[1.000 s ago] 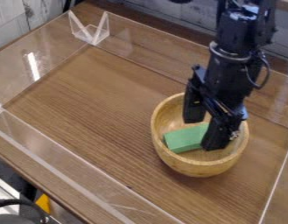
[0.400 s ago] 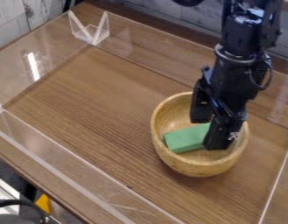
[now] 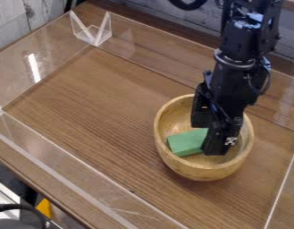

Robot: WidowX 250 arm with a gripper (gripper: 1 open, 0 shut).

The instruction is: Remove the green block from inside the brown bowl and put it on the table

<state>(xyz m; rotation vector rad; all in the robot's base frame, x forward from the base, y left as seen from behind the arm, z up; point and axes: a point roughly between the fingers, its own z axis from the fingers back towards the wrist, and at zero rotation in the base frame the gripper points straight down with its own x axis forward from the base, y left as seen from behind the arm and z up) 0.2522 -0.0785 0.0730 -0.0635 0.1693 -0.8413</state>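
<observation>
The brown bowl [image 3: 173, 159] sits on the table [image 3: 101, 107] at the right side. Inside it lies the green block [image 3: 185, 142], tilted against the bowl's inner wall. My gripper [image 3: 209, 132] points straight down into the bowl with its black fingers [image 3: 221, 139] open, one finger at the block's right end and the other behind it. The block's right part is hidden by the near finger. I cannot tell whether the fingers touch the block.
Low clear acrylic walls [image 3: 65, 170] border the table. A clear acrylic corner piece [image 3: 92, 29] stands at the back left. The bowl is close to the right wall [image 3: 281, 192].
The gripper has rolled slightly about its vertical axis above the bowl. The block and bowl have not moved.
</observation>
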